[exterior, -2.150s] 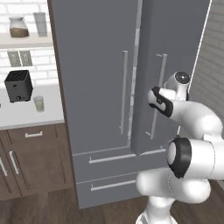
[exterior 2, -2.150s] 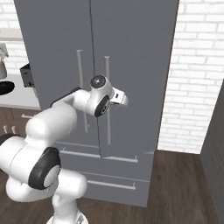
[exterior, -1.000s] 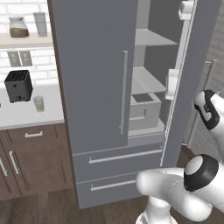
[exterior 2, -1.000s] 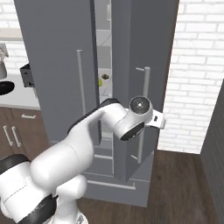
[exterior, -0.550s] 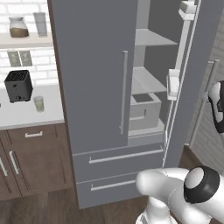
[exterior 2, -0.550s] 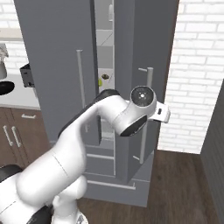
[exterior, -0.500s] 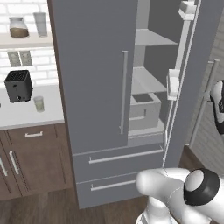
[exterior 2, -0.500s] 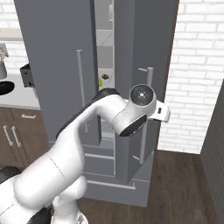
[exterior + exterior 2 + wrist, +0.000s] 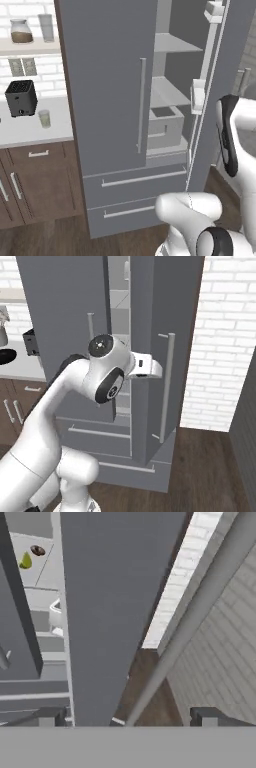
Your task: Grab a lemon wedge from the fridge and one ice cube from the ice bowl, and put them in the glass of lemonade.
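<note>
Standing beside the fridge (image 9: 105, 100), we see its right door (image 9: 165, 331) swung out, shelves and a pale bin (image 9: 164, 127) exposed inside. Our pincer (image 9: 127, 714) is released: the two dark fingertips (image 9: 50, 714) sit wide apart at the bottom of the hand view, nothing between them. The door's long bar handle (image 9: 200, 612) runs diagonally up from between the tips, apart from both. To the pincer's left in that view lies the door's edge, and beyond it, up and far left, the lemon wedge (image 9: 26, 560) rests on a fridge shelf, a small dark round thing (image 9: 37, 550) just beside it. We cannot tell what that dark item is. Well away from the pincer, past the closed left door, the glass of lemonade (image 9: 45, 118) stands on the counter (image 9: 30, 132) near a black toaster (image 9: 21, 97). The ice bowl (image 9: 5, 356) shows at the left edge of the right base view.
</note>
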Robot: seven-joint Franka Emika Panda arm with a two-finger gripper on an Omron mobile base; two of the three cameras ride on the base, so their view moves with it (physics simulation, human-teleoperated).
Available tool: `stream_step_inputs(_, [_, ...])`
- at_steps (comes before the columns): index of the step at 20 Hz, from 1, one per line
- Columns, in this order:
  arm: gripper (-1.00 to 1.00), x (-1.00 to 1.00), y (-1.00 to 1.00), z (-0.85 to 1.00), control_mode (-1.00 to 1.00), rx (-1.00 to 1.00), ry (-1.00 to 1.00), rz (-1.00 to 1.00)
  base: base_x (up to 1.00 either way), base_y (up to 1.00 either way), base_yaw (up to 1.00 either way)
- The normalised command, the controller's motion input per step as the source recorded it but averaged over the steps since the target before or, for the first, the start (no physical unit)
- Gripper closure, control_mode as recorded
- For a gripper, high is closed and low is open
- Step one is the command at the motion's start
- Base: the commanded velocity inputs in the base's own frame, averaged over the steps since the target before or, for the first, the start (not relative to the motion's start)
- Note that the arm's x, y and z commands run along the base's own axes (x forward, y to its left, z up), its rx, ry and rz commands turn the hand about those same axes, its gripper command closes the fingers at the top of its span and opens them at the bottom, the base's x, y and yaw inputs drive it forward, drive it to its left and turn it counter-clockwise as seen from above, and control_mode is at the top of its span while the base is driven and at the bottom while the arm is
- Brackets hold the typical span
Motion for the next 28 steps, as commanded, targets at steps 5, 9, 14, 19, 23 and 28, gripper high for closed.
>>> stream_step_inputs(5, [-1.00, 0.24, 1.00, 0.00, -1.00, -0.42, 0.12, 0.00, 0.00, 0.00, 0.00])
stream_step_inputs(9, [-1.00, 0.47, 0.92, 0.02, -1.00, -0.40, 0.19, -0.01, 0.00, 0.00, 0.00])
stream_step_inputs(14, [-1.00, 0.75, 0.51, 0.02, -1.00, -0.42, 0.31, -0.09, 0.00, 0.00, 0.00])
stream_step_inputs(19, [-1.00, 0.95, 0.03, 0.00, -1.00, -0.37, 0.30, -0.18, 0.00, 0.00, 0.00])
stream_step_inputs(23, [-1.00, 0.80, -0.02, 0.00, -1.00, -0.32, 0.25, -0.15, 0.00, 0.00, 0.00])
stream_step_inputs(28, [-1.00, 0.13, -0.39, -0.04, -1.00, -0.03, 0.05, -0.06, 0.00, 0.00, 0.00])
